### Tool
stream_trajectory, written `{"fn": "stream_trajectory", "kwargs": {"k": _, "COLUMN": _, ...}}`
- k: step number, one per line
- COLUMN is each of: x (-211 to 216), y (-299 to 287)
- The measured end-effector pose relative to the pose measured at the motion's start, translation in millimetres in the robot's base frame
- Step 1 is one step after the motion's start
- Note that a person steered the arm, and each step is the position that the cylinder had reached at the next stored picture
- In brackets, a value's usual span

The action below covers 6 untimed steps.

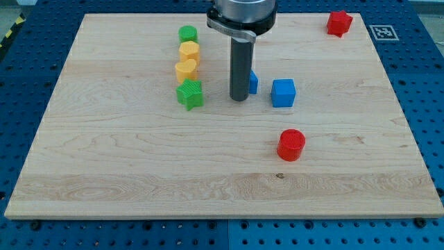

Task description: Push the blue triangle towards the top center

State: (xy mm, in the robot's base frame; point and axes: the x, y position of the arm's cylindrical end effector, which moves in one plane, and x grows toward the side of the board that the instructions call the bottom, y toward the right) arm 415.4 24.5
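Observation:
The blue triangle (253, 82) sits near the board's middle, mostly hidden behind my rod; only its right edge shows. My tip (238, 98) rests on the board just in front of and slightly left of the triangle, seemingly touching it. A blue cube (283, 92) lies to the triangle's right, apart from it.
A column at the left holds a green cylinder (187, 33), a yellow hexagon (189, 51), a yellow heart (185, 69) and a green star (189, 94). A red cylinder (291, 145) lies toward the view's bottom right. A red star (338, 22) sits at the top right corner.

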Motion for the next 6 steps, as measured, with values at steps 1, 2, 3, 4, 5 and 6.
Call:
{"fn": "stream_trajectory", "kwargs": {"k": 1, "x": -14, "y": 0}}
{"fn": "stream_trajectory", "kwargs": {"k": 2, "x": -22, "y": 4}}
{"fn": "stream_trajectory", "kwargs": {"k": 3, "x": -22, "y": 23}}
{"fn": "stream_trajectory", "kwargs": {"k": 4, "x": -22, "y": 35}}
{"fn": "stream_trajectory", "kwargs": {"k": 5, "x": -25, "y": 35}}
{"fn": "stream_trajectory", "kwargs": {"k": 6, "x": -33, "y": 35}}
